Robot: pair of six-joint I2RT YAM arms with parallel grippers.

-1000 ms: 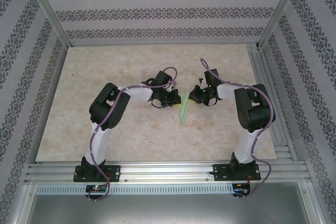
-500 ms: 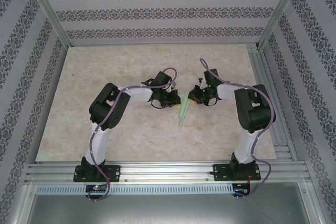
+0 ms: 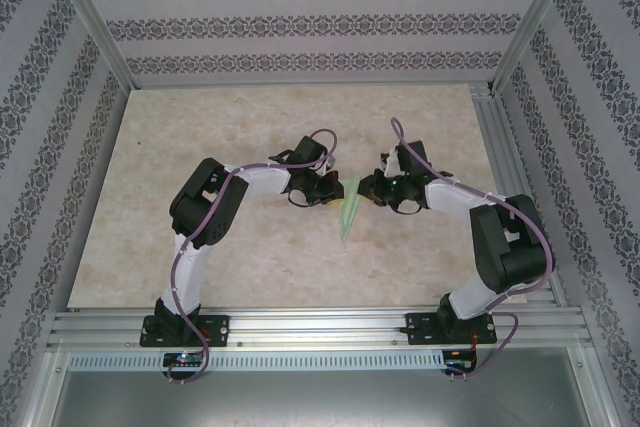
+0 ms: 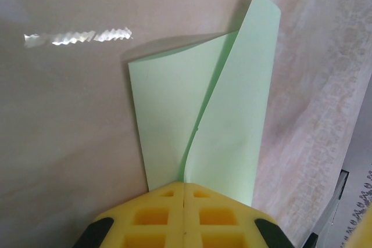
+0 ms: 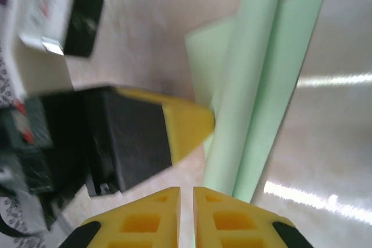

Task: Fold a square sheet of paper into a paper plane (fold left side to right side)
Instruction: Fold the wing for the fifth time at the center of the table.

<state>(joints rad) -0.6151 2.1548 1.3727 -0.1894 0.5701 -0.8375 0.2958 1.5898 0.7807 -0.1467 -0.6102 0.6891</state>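
Note:
The square sheet of paper (image 3: 347, 215) is a narrow pale green wedge lying on the table between the two grippers, its point toward the near edge. My left gripper (image 3: 335, 190) is shut. In the left wrist view its tips (image 4: 185, 185) meet right at the paper's (image 4: 197, 114) centre crease, and the right flap curls upward. I cannot tell whether they pinch it or just press on it. My right gripper (image 3: 366, 190) hovers at the wedge's right side. In the right wrist view its pads (image 5: 186, 190) stand a narrow slit apart with nothing gripped, just short of the paper (image 5: 256, 85).
The marbled tabletop (image 3: 250, 117) stretches wide to the left and back. Aluminium rails (image 3: 320, 327) run along the near edge and another rail (image 3: 505, 157) borders the right side. Patterned walls close in the cell.
The right arm's elbow has swung out to the right and nearer the front. Its pads have parted slightly. The left arm has not moved and the paper has barely shifted.

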